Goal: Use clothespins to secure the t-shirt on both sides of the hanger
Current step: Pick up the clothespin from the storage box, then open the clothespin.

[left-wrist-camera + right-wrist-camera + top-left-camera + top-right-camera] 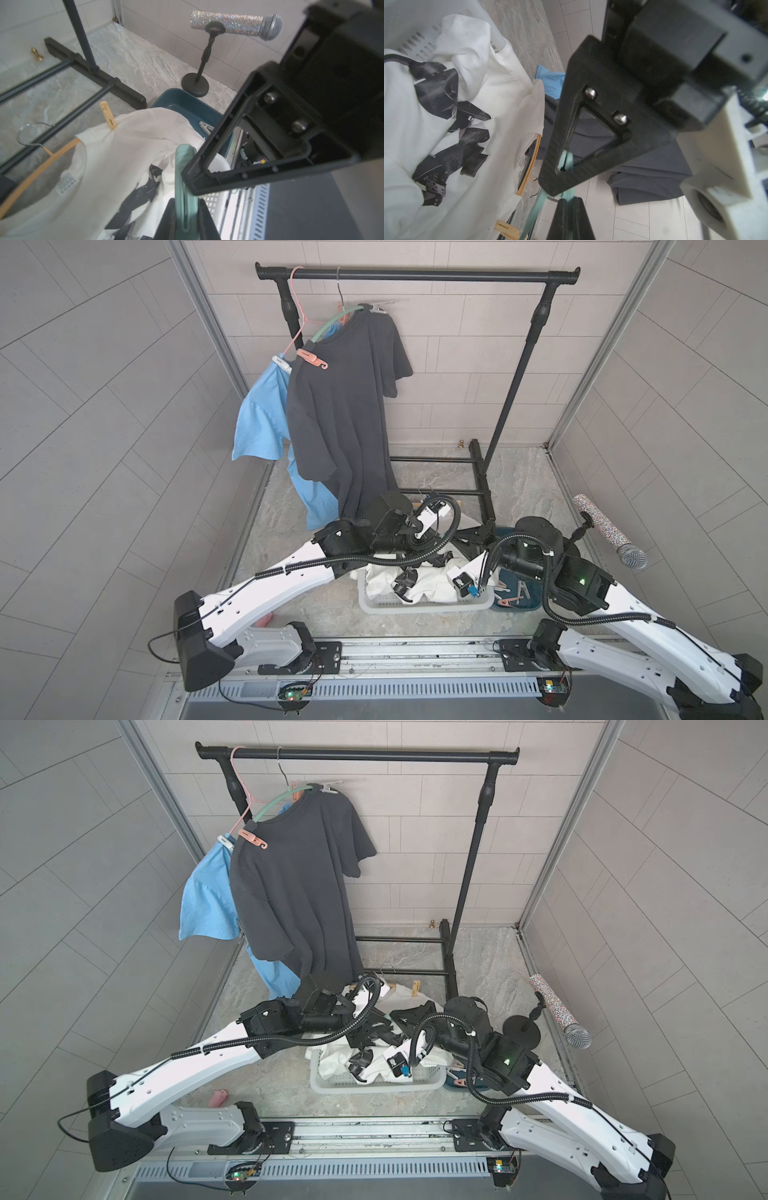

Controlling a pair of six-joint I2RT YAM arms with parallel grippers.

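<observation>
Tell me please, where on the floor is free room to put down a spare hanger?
Free: the floor strip between the white basket and the front rail; also the floor patch between the rack's foot and the right wall. Crowded: around the basket, blue bin and microphone stand.

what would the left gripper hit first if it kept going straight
Most likely the right gripper, sitting right at the far end of the mint clothespin that the left gripper holds; depth is unclear.
</observation>
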